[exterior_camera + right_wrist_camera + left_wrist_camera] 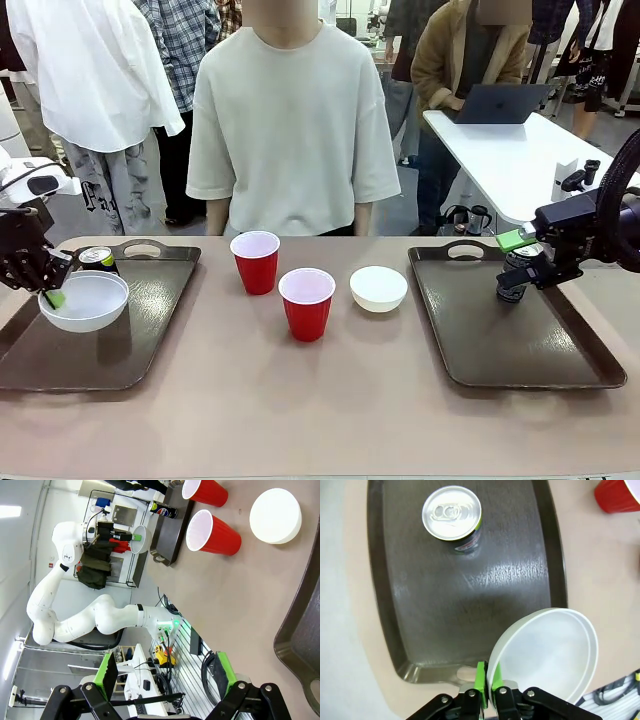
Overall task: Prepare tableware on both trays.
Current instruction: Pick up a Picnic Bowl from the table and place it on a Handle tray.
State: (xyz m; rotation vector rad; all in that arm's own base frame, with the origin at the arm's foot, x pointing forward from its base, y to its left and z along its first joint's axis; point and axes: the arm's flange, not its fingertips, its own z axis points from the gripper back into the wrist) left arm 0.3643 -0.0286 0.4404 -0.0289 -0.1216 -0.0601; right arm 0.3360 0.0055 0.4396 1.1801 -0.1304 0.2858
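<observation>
Left arm (107, 617) — white, rounded links; black fingers (480, 676) with green pads, silver screws at the knuckles.

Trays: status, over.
Left claw shut on bowl rim, at left tray. Right claw open, over right tray. Two cups, second bowl on table between, nothing blocking.

Lighting: bright, even, from overhead indoor fixtures. Front view: sharp throughout; soft, short shadows beside the nearer red cup (307, 303) and white bowl (379, 288) on the tabletop (320, 400); pale sheen on left tray (150, 300) and right tray (500, 340). Left wrist view: broad white glare across left tray's textured floor; bright highlights on can top (451, 512); held bowl (545, 655) close to overexposed; tray edges bowed by the lens; left tool (489, 677) slightly soft. Right wrist view: ceiling light strip (10, 511) blown out; straight lines curve toward corners; right tray's corner soft at the picture's edge.
</observation>
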